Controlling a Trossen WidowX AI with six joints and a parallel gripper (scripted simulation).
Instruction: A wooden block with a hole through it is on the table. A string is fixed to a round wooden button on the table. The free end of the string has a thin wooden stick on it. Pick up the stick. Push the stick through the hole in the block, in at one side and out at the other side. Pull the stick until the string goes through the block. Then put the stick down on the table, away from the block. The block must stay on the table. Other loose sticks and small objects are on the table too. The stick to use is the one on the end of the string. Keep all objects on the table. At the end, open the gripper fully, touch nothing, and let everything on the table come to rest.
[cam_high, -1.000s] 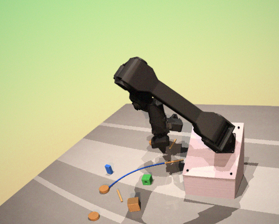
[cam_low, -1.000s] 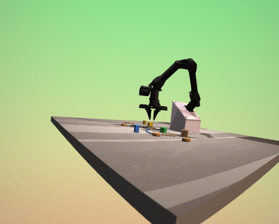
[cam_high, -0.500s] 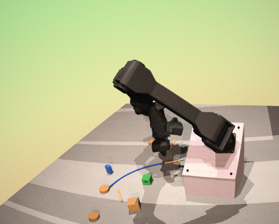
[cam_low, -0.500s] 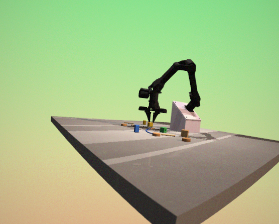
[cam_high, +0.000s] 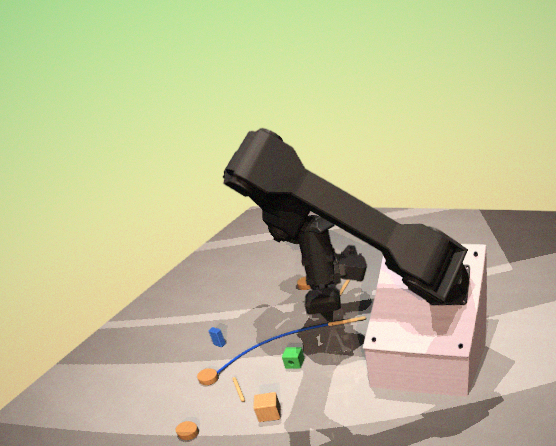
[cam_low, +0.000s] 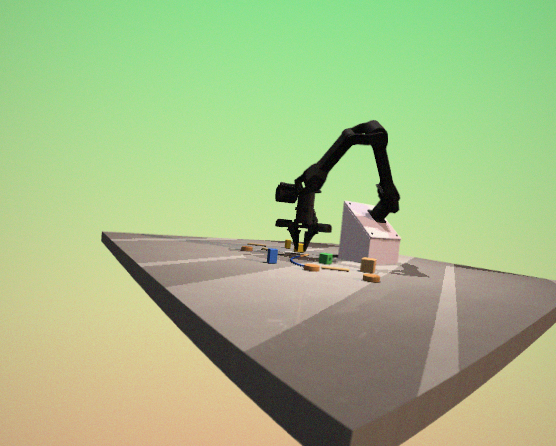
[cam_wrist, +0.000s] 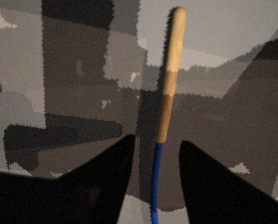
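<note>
Lying flat on the table (cam_high: 150, 300), the stick (cam_high: 347, 320) on the string's end points its free tip toward the pale pedestal (cam_high: 425, 350) that carries the arm, while its other end joins the blue string (cam_high: 265, 342). Its long axis runs nearly level across the top view, rising a little toward the pedestal. From that joint the string curves away in a shallow arc to the round wooden button (cam_high: 207, 376).

Seen from the wrist camera, the stick (cam_wrist: 170, 75) runs straight up the frame, away from the camera, with its rounded tip at the far end. The joint of stick and string sits right at the mouth of the gripper (cam_wrist: 156, 150), level with the fingertips, and the string (cam_wrist: 156, 180) passes down the middle of the gap between them. Both fingers stand apart from the string, with table surface visible on either side, so the jaws are narrowed partway and grip nothing.

The exterior view shows the gripper (cam_low: 301, 239) pointing straight down with its tips close to the table.

The green block (cam_high: 293, 357), its hole facing the top camera, sits near the middle of the string's arc, on the near side. A loose stick (cam_high: 238, 389) lies between the button and an orange cube (cam_high: 266, 406).
</note>
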